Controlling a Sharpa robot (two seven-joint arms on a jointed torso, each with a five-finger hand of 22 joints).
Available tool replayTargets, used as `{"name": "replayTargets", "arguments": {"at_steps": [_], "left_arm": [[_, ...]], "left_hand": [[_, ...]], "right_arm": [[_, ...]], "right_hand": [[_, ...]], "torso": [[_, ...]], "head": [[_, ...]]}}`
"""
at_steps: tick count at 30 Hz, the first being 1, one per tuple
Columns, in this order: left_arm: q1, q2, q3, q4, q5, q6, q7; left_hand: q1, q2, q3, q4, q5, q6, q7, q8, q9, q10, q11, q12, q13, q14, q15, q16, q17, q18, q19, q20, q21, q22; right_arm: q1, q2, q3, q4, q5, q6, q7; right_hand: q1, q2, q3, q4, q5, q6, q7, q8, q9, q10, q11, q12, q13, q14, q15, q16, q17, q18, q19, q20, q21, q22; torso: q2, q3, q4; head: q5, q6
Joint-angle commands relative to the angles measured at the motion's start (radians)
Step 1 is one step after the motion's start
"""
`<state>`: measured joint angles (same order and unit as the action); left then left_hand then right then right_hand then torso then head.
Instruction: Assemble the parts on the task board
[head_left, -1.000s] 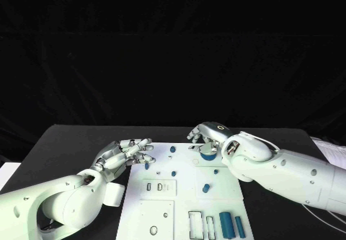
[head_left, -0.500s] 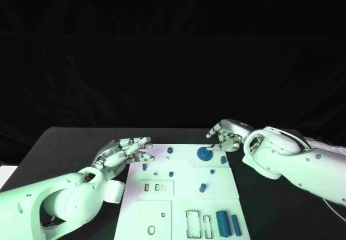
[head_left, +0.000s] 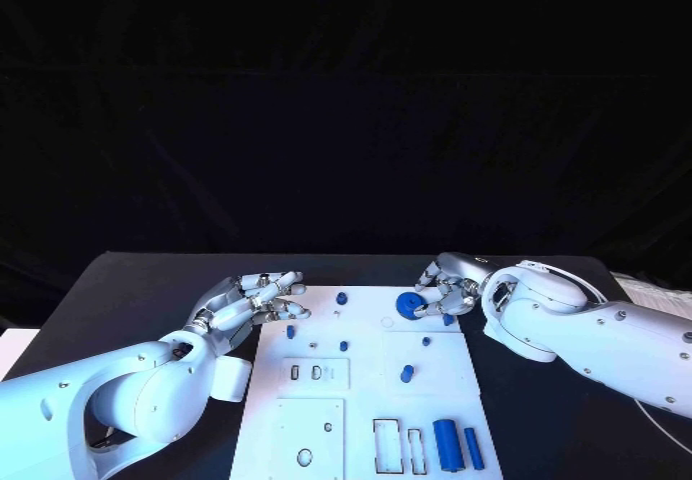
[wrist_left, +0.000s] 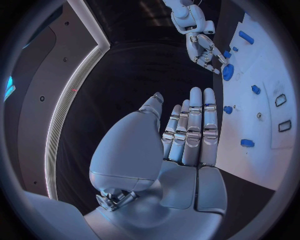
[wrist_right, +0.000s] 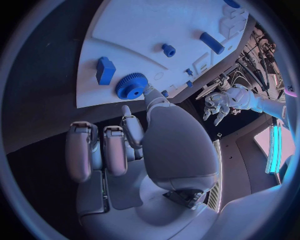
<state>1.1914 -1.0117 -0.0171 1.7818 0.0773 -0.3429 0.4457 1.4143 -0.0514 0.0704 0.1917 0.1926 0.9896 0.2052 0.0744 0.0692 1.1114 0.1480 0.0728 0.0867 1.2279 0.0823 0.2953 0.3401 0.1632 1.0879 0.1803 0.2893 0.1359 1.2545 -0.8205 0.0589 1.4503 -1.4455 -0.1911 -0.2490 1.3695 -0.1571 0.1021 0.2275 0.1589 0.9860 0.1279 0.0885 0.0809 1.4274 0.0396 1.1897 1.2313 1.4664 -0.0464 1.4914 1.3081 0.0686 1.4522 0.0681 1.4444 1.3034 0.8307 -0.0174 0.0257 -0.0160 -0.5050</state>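
The white task board (head_left: 368, 405) lies in the middle of the black table. A blue gear (head_left: 410, 303) (wrist_right: 131, 86) stands near its far right corner. My right hand (head_left: 450, 290) (wrist_right: 125, 145) is just right of the gear, fingers curled in on nothing, thumb tip at the gear's rim. My left hand (head_left: 254, 300) (wrist_left: 187, 135) hovers at the board's far left corner, fingers straight and side by side, holding nothing. Small blue pegs (head_left: 343, 297) dot the board's far half. Two long blue parts (head_left: 446, 440) lie at its near right.
A blue block (wrist_right: 105, 70) sits beside the gear, at the board's right edge. Small slots (head_left: 310, 373) and rectangular cutouts (head_left: 389, 445) mark the board's near half. White papers (head_left: 656, 295) lie at the table's right edge. Bare black table (head_left: 130, 300) flanks the board.
My right hand has drawn back to the right off the gear, which now stands uncovered on the board. The left hand has hardly moved.
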Motion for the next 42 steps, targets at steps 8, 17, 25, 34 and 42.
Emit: {"name": "replayTargets", "arguments": {"at_steps": [8, 17, 25, 34, 42], "left_arm": [[0.001, 0.004, 0.001, -0.004, 0.003, 0.013, 0.007], [0.001, 0.005, 0.001, -0.006, 0.003, 0.015, 0.006], [0.001, 0.004, 0.001, -0.007, 0.003, 0.016, 0.004], [0.001, 0.005, 0.0, -0.006, 0.003, 0.019, 0.003], [0.001, 0.005, 0.0, -0.007, 0.003, 0.019, 0.003]], "left_hand": [[0.003, 0.008, -0.001, -0.008, -0.005, -0.004, 0.008, -0.006, -0.001, -0.009, 0.0, -0.007, -0.002, -0.008, -0.003, 0.007, 0.003, 0.017, 0.003, 0.004, 0.0, 0.001], [0.003, 0.008, -0.001, -0.008, -0.005, -0.004, 0.008, -0.006, -0.001, -0.009, 0.0, -0.007, -0.002, -0.008, -0.003, 0.007, 0.003, 0.017, 0.003, 0.004, 0.0, 0.001], [0.003, 0.008, -0.001, -0.008, -0.005, -0.004, 0.008, -0.006, -0.001, -0.009, 0.0, -0.007, -0.002, -0.008, -0.003, 0.007, 0.003, 0.017, 0.003, 0.004, 0.0, 0.001], [0.003, 0.008, -0.001, -0.008, -0.005, -0.004, 0.008, -0.006, -0.001, -0.009, 0.0, -0.007, -0.002, -0.008, -0.003, 0.007, 0.003, 0.017, 0.003, 0.004, 0.0, 0.001], [0.003, 0.008, -0.001, -0.008, -0.005, -0.004, 0.008, -0.006, -0.001, -0.009, 0.0, -0.007, -0.002, -0.008, -0.003, 0.007, 0.003, 0.017, 0.003, 0.004, 0.0, 0.001]], "right_arm": [[-0.01, 0.019, -0.001, -0.015, -0.04, 0.035, 0.001], [-0.011, 0.03, -0.002, -0.028, -0.044, 0.015, 0.006], [-0.012, 0.037, -0.002, -0.031, -0.055, 0.003, 0.002], [-0.012, 0.042, -0.002, -0.034, -0.082, 0.015, -0.006], [-0.015, 0.042, -0.002, -0.028, -0.135, 0.013, -0.009]], "right_hand": [[0.013, 0.005, -0.001, 0.003, 0.007, 0.011, 0.0, 0.009, 0.002, 0.005, -0.002, 0.015, 0.015, 0.079, 0.01, 0.008, 0.119, -0.016, 0.012, -0.001, 0.009, 0.01], [0.016, 0.014, 0.002, 0.002, 0.008, 0.013, 0.0, 0.011, 0.002, 0.009, -0.001, 0.029, 0.031, 0.08, 0.01, 0.013, 0.127, -0.017, 0.014, 0.0, 0.012, 0.017], [0.015, 0.019, 0.003, 0.002, 0.012, 0.015, 0.0, 0.013, 0.002, 0.011, -0.001, 0.036, 0.039, 0.082, 0.011, 0.018, 0.136, -0.018, 0.017, 0.0, 0.016, 0.024], [0.038, 0.029, 0.013, -0.021, 0.012, 0.036, -0.003, 0.025, 0.006, 0.024, -0.004, 0.07, 0.075, 0.084, 0.009, 0.026, 0.152, -0.021, 0.023, -0.001, 0.025, 0.04], [0.122, 0.062, 0.083, -0.091, -0.037, 0.088, -0.015, 0.05, 0.014, 0.037, -0.016, 0.107, 0.115, 0.086, -0.001, 0.034, 0.168, -0.026, 0.031, -0.008, 0.036, 0.063]], "torso": [[0.001, -0.0011, 0.0018], [0.001, -0.0019, 0.0018], [0.002, -0.002, 0.0026], [0.003, -0.002, 0.0028], [0.003, -0.0013, 0.0021]], "head": [[0.001, -0.006], [0.0, -0.007], [-0.001, -0.008], [0.0, -0.011], [0.0, -0.013]]}}
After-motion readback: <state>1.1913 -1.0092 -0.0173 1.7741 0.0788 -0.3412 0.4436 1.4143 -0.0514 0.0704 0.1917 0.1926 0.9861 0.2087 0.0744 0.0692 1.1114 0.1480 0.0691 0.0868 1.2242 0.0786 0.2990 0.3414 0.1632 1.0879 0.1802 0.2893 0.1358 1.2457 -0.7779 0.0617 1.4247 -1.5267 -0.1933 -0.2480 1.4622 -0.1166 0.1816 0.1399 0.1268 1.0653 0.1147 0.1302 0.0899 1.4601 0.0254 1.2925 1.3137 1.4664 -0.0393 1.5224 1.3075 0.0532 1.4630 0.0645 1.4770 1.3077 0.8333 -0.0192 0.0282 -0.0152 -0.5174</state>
